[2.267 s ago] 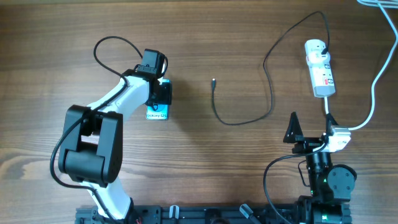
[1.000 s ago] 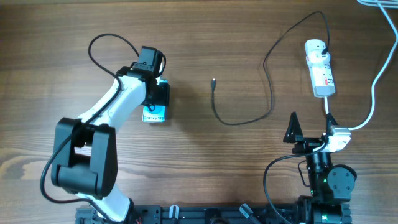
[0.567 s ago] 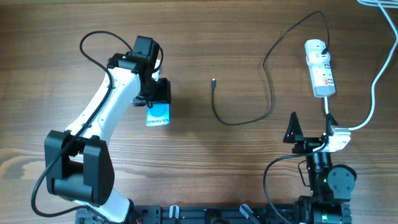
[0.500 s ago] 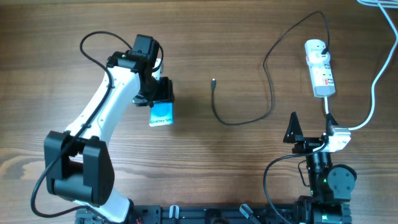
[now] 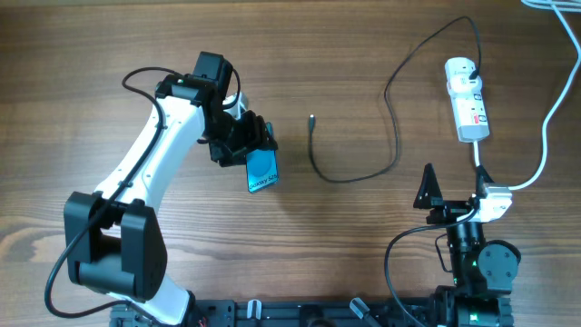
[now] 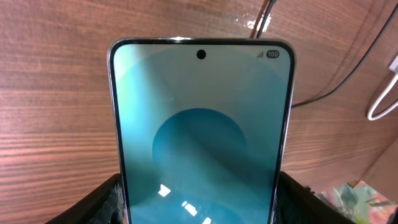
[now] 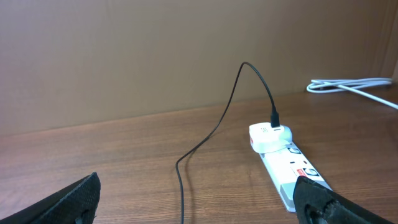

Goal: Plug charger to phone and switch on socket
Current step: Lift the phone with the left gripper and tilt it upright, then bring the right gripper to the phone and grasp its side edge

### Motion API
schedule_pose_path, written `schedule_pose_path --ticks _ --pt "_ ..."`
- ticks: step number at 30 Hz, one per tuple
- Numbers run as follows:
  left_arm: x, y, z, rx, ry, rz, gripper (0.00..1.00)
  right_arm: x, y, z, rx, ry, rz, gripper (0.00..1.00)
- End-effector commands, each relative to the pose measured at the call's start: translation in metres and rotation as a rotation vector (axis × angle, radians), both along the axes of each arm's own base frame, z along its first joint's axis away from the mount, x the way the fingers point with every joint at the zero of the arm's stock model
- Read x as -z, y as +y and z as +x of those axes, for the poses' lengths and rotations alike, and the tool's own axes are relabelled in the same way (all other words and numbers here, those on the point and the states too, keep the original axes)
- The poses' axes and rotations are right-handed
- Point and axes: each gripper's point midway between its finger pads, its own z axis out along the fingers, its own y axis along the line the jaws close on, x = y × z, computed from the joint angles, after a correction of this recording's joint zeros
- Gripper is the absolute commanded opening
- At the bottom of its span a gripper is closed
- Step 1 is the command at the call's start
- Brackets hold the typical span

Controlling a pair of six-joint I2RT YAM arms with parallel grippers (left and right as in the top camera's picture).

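Observation:
My left gripper (image 5: 243, 143) is shut on the phone (image 5: 261, 169), a teal-screened smartphone held off the table and turned toward the charger. In the left wrist view the phone (image 6: 200, 134) fills the frame between my fingers (image 6: 199, 211). The charger (image 5: 363, 173) is a thin black cable; its plug tip (image 5: 311, 118) lies free on the wood, right of the phone, and also shows in the left wrist view (image 6: 266, 17). The socket (image 5: 467, 101) is a white power strip at the far right, also in the right wrist view (image 7: 292, 171). My right gripper (image 7: 199, 202) is open and empty, parked near the front edge (image 5: 434, 188).
A thicker white cable (image 5: 549, 118) runs down the right side, also seen in the right wrist view (image 7: 354, 84). A white wrist camera sits on my right arm. The table is brown wood.
My left gripper has lifted the phone from the table, carried it right toward the cable's tip and rotated it. The right arm, charger and socket have not moved.

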Motion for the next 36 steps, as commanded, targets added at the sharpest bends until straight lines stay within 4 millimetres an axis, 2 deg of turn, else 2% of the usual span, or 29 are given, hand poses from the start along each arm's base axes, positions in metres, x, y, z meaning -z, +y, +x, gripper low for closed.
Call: schedule_pose_path --ticks 1,6,13,14,18,21,23,25,26,28,30,33,36 --pt "-0.020 -0.008 -0.002 -0.010 -0.005 -0.056 0.33 -0.002 -0.001 0.000 0.000 -0.008 -0.009 1.00" --pt "-0.020 -0.008 -0.008 -0.010 0.025 -0.059 0.33 -0.001 -0.001 0.000 0.000 -0.007 -0.009 1.00" --pt "-0.027 -0.019 -0.012 -0.059 0.077 -0.132 0.32 -0.002 0.000 0.000 -0.001 -0.008 0.004 1.00" --pt "-0.028 -0.020 -0.012 -0.060 0.081 -0.142 0.33 -0.001 0.001 0.000 -0.011 -0.006 0.051 1.00" --pt "-0.034 -0.027 -0.014 -0.057 0.097 -0.192 0.33 0.001 0.059 -0.010 -0.340 0.134 0.651 1.00" --pt "-0.034 -0.027 -0.014 -0.057 0.097 -0.193 0.33 0.010 0.091 -0.024 -0.515 0.289 0.800 1.00" --pt "-0.034 -0.027 -0.014 -0.057 0.097 -0.193 0.33 0.013 0.089 -0.021 -0.488 0.312 0.857 1.00" --pt "-0.035 -0.028 -0.015 -0.056 0.099 -0.199 0.32 0.012 0.083 -0.017 -0.458 0.277 0.820 1.00" --pt "-0.035 -0.028 -0.014 -0.056 0.099 -0.199 0.32 0.009 0.085 -0.018 -0.489 0.235 0.687 1.00" --pt "-0.035 -0.024 -0.012 -0.071 0.097 -0.201 0.33 0.018 0.086 -0.019 -0.486 0.276 0.631 0.99" --pt "-0.035 -0.014 -0.006 -0.104 0.095 -0.209 0.33 0.017 0.086 -0.016 -0.473 0.314 0.591 0.99" --pt "-0.038 0.004 0.004 -0.169 0.093 -0.235 0.32 0.016 0.084 -0.008 -0.451 0.421 0.517 0.95" --pt "-0.042 0.024 0.016 -0.240 0.083 -0.273 0.32 0.013 0.081 0.011 -0.425 0.607 0.464 0.92"
